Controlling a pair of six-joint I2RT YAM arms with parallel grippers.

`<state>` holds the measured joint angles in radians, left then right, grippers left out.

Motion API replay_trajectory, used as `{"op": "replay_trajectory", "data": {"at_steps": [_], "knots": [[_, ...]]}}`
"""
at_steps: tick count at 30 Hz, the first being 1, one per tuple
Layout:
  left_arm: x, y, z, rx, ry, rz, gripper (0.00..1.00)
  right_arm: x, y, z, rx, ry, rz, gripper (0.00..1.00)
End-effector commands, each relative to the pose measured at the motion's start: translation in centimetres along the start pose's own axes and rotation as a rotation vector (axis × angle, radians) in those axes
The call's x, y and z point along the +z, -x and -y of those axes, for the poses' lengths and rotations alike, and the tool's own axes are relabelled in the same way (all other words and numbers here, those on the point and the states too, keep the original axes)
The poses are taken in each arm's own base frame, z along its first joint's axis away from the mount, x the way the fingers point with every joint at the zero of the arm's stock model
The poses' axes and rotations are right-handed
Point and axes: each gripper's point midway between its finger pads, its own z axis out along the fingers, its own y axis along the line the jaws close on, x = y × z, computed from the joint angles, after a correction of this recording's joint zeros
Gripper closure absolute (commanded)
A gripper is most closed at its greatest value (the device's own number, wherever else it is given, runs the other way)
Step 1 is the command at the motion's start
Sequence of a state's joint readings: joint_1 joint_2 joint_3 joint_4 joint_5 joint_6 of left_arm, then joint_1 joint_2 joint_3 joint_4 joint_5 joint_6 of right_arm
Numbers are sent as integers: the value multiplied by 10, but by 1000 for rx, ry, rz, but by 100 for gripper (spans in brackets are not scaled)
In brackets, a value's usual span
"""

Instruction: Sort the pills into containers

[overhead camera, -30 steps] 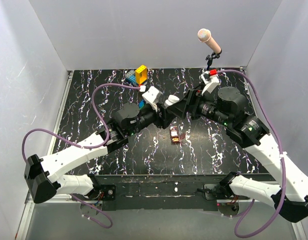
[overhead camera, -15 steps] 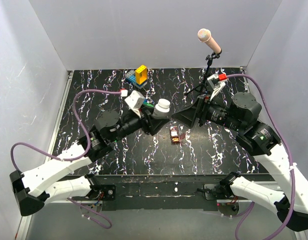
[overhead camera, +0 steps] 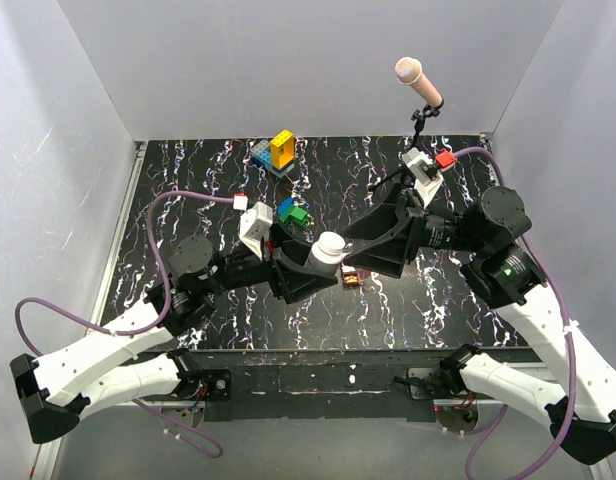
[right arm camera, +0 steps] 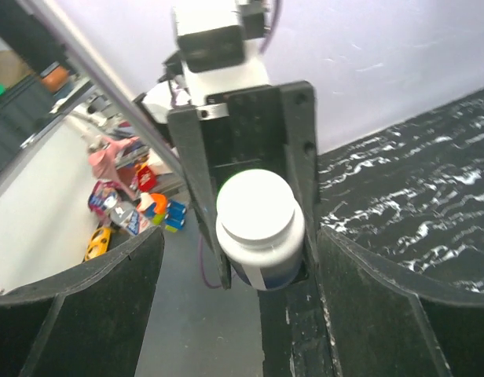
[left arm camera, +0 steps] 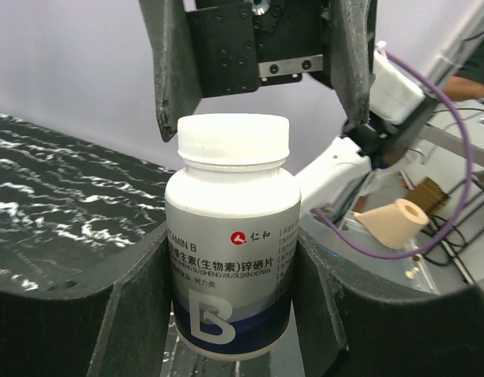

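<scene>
Bench: black top [overhead camera: 188,190] with white marbled veins, shut in by plain white walls on three sides.
Left end effector [overhead camera: 324,264]: closed around the body of a bottle, one finger pressed to each side of the label; it reaches in from the left, above the middle of the bench.
Bottle [left arm camera: 230,236]: white, with a white screw cap on and a label reading "Vitamin B" over a large white B. It is held off the bench, and its cap end faces the right arm.
Right end effector [overhead camera: 353,254]: spread wide and holding nothing. In the left wrist view its two fingers stand on either side of the cap, apart from it. It is just beside the left one, tip to tip.
Pill box [overhead camera: 350,275]: small and brown, lying on the bench near the middle, right under the meeting fingertips and partly hidden by them. Its compartments are too small to read.
Toy blocks [overhead camera: 279,149]: a yellow and blue stack near the far wall; a blue and green pair [overhead camera: 291,212] nearer, behind the left arm.
Microphone [overhead camera: 418,80]: on a stand at the far right.
</scene>
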<state>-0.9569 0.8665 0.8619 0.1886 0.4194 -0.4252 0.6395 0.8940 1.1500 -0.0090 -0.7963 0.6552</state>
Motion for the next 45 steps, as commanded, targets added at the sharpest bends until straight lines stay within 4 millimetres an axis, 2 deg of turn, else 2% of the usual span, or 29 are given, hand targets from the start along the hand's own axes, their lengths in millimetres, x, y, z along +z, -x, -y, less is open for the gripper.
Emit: {"op": "replay_trajectory", "data": {"at_steps": [1,13,23,32,40,45], "knots": [[5,13,30,-16,-168,37,100,-1,9,-36,-111,218,6,15],[17,15,35,-27,-226,25,100,3,10,-38,-103,276,8,19],[16,19,38,-27,-239,36,100,3,3,-30,-86,264,4,35],[17,23,39,-24,-238,46,100,0,4,-35,-98,269,14,50],[19,26,29,-14,-183,63,100,0,2,-27,-93,205,3,62],[24,28,11,11,-89,63,100,0,-4,-10,-76,108,-9,68]]}}
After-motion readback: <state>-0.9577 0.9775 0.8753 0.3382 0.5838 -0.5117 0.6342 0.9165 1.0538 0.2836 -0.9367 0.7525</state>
